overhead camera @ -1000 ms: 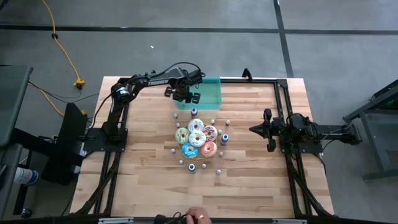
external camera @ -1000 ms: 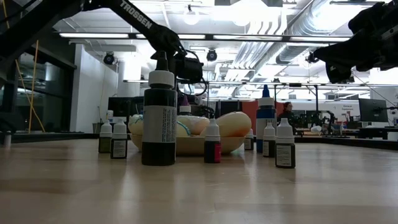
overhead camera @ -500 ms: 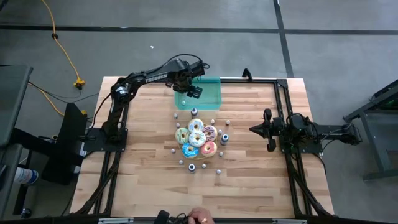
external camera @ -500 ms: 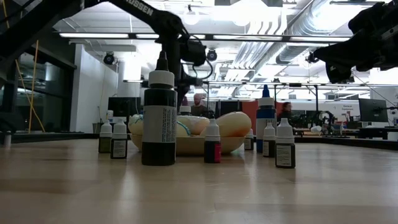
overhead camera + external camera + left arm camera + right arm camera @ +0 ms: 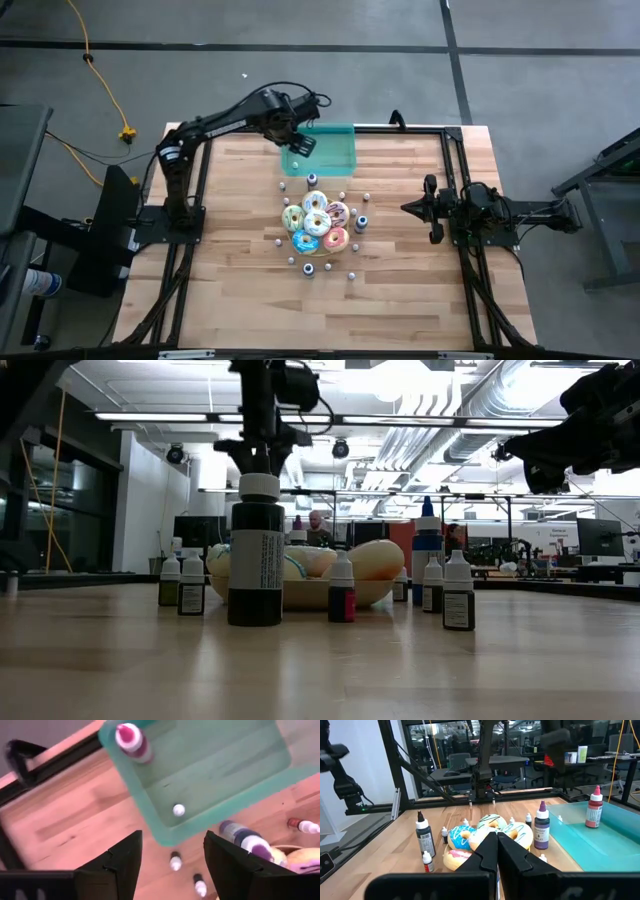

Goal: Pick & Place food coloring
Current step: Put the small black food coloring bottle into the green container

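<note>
One pink-capped bottle of food coloring stands in a corner of the teal tray, with a small white-capped one inside too. The rest are not yet moved — a purple bottle and tiny ones ring the donuts on the table. The left gripper hangs over the tray's left end, fingers apart and empty. The right gripper waits at the table's right side, fingers pressed together — most work remains.

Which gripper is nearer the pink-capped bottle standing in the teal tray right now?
Left. The left gripper hangs open over the tray's left end, near the pink-capped bottle. The right gripper waits shut, well off to the tray's right, beside the donuts.
</note>
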Motion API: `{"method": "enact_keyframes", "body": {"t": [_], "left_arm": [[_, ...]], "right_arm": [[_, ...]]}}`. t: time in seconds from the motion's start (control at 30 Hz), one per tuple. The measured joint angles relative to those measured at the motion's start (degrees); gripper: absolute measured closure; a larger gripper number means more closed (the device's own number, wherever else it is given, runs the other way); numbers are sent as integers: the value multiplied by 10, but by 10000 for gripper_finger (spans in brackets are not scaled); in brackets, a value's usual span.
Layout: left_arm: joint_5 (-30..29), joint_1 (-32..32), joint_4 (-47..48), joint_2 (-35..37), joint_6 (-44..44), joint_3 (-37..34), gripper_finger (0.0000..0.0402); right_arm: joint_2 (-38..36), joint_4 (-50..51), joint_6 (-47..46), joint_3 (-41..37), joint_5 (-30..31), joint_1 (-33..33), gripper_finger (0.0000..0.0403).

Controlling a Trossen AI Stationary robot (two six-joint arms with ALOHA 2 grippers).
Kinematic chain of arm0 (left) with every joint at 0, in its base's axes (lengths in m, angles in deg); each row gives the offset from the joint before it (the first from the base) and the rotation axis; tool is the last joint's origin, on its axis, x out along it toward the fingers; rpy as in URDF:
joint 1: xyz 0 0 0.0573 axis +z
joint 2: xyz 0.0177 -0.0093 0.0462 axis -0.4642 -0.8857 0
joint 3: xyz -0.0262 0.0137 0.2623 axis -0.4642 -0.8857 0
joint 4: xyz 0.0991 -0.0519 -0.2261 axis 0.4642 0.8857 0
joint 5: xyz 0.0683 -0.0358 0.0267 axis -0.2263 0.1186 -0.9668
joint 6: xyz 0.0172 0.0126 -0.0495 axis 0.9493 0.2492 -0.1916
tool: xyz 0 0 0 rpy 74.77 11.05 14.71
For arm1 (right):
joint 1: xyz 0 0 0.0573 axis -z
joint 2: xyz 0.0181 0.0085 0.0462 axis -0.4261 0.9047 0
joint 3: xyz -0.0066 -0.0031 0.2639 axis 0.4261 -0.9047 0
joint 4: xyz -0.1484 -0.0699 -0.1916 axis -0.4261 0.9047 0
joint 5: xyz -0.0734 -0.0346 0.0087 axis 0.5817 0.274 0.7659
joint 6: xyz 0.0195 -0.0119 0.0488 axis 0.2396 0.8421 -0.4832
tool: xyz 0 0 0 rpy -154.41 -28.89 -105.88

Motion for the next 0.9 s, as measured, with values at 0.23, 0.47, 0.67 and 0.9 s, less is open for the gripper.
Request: {"method": "enact_keyframes", "body": {"t": [0.23,0.47,0.67,0.9], "left_arm": [[-18,-12,26,56,-20,-35,199],[8,-29,-49,173,-61,-202,199],[77,-40,-141,252,-75,-352,199],[136,-40,-209,268,-75,-438,199]], "right_arm": [[0,0,0,0,0,0,402],[0,0,0,0,0,0,402],[0,0,0,0,0,0,402],[0,0,0,0,0,0,402]]}}
